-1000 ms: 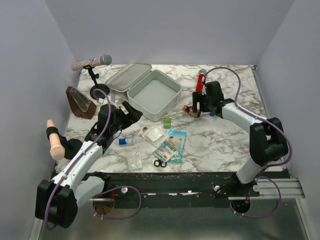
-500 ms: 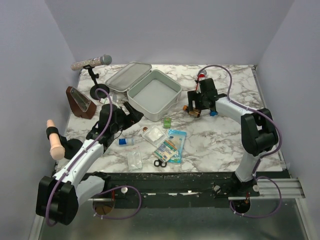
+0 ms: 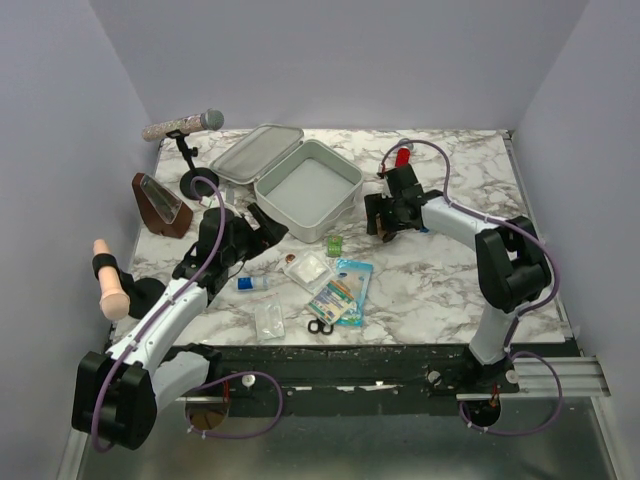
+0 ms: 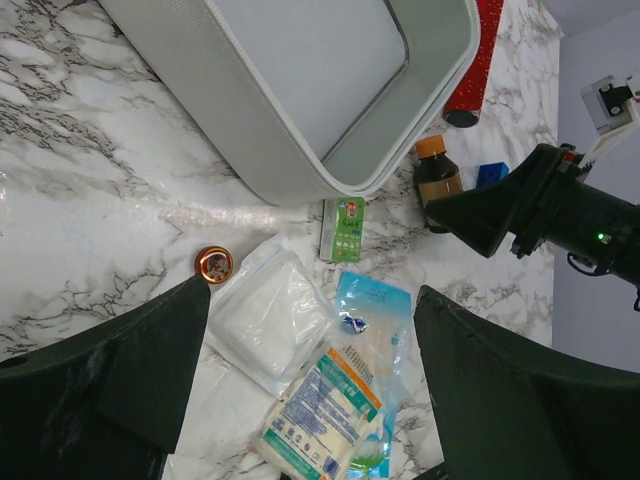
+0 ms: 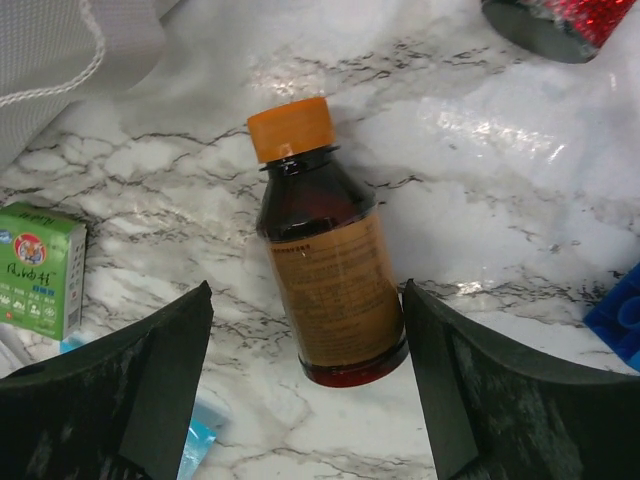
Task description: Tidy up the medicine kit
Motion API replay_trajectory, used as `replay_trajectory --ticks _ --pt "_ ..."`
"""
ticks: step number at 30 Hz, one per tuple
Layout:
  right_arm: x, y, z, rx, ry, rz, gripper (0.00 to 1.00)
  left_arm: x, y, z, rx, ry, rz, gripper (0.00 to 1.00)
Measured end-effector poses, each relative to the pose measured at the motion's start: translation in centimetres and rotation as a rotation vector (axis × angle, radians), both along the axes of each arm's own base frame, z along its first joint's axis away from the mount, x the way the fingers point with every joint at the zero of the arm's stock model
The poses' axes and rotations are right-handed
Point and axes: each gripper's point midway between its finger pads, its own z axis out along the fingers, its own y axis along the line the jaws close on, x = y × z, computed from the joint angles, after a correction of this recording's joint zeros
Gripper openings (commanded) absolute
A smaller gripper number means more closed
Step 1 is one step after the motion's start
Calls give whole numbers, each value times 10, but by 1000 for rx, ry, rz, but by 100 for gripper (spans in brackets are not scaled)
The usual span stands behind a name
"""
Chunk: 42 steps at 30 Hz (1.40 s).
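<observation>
Medicine kit [image 3: 310, 186]: lid open, inside bare, far-left part of the marble table [image 3: 450, 270]
Right gripper [image 5: 305, 330]: fingers spread wide either side of the brown bottle, not clamped on it
Brown bottle [image 5: 325, 290]: lying on the marble right of the kit, orange cap toward it
Left gripper [image 4: 312, 300]: fingers apart, holding nothing, over a white packet [image 4: 268, 320]
Green box [image 4: 342, 228]: just beside the kit's near wall
Red cylinder [image 4: 480, 60]: beyond the bottle

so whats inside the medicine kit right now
Nothing visible: the medicine kit stands open, lid back, and its pale floor looks bare from above. In the left wrist view its near wall hides a strip of floor.
</observation>
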Motion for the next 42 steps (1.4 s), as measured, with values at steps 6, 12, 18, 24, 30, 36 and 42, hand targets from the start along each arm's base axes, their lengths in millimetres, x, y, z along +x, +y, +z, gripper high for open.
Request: replay_trajectory --ticks 6,12,18,24,30,36,42 --pt "-6 1 -2 -19 15 2 78 2 -2 -1 -5 1 -7 93" --pt "-7 -2 -10 -40 43 -17 66 2 -2 -2 -4 3 -8 93" --pt "-9 -3 -13 -43 55 -23 50 2 -2 -2 -4 3 -7 93" --pt "-10 -5 -4 -39 39 -26 43 1 -2 -3 -2 7 -7 93" --pt "-10 -5 70 21 -118 -20 40 -1 -1 -3 5 14 -6 93" --pt "7 23 158 122 -327 61 38 -5 6 1 18 10 18 93" --pt "48 85 204 204 -440 265 38 -5 10 11 23 -8 38 93"
